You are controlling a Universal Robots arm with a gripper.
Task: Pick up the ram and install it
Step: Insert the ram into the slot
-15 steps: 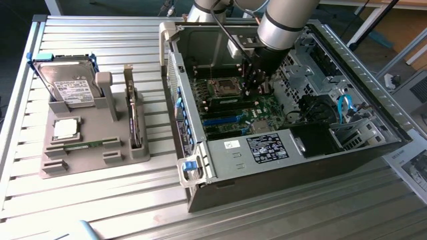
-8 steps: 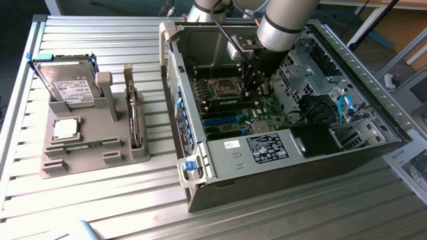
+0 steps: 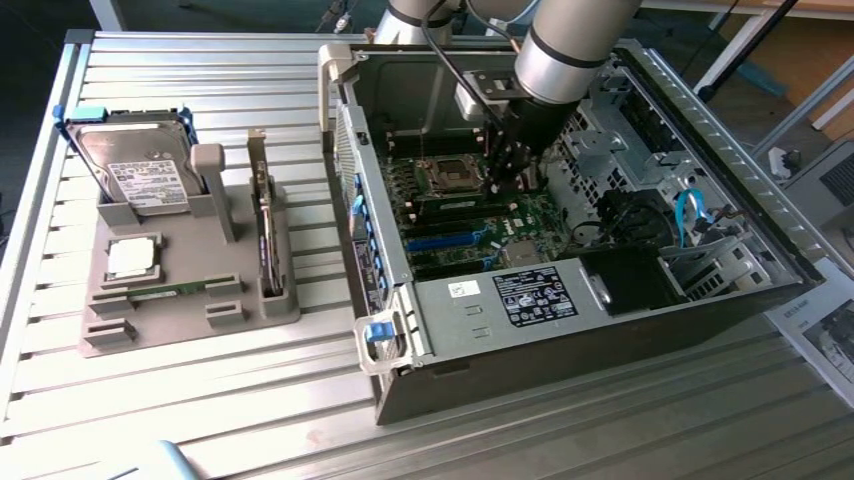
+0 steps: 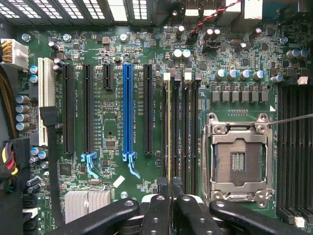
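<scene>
In the wrist view my gripper [image 4: 171, 198] is shut on the ram [image 4: 169, 127], which I see edge-on as a thin yellow-green line running away from the black fingers [image 4: 157, 213]. The stick hangs over the bank of black memory slots [image 4: 182, 127] with white end latches, lined up with the slot nearest the long black expansion slots. I cannot tell whether its lower edge touches the slot. In the exterior view the gripper [image 3: 505, 168] reaches down inside the open computer case [image 3: 534, 300], just above the green motherboard [image 3: 527, 215].
An empty processor socket [image 4: 238, 161] lies beside the memory slots, and a blue expansion slot [image 4: 127, 107] lies on their other side. At the exterior view's left a grey fixture [image 3: 160, 320] holds a hard drive [image 3: 134, 170], a square silver chip [image 3: 131, 258] and an upright card [image 3: 271, 240].
</scene>
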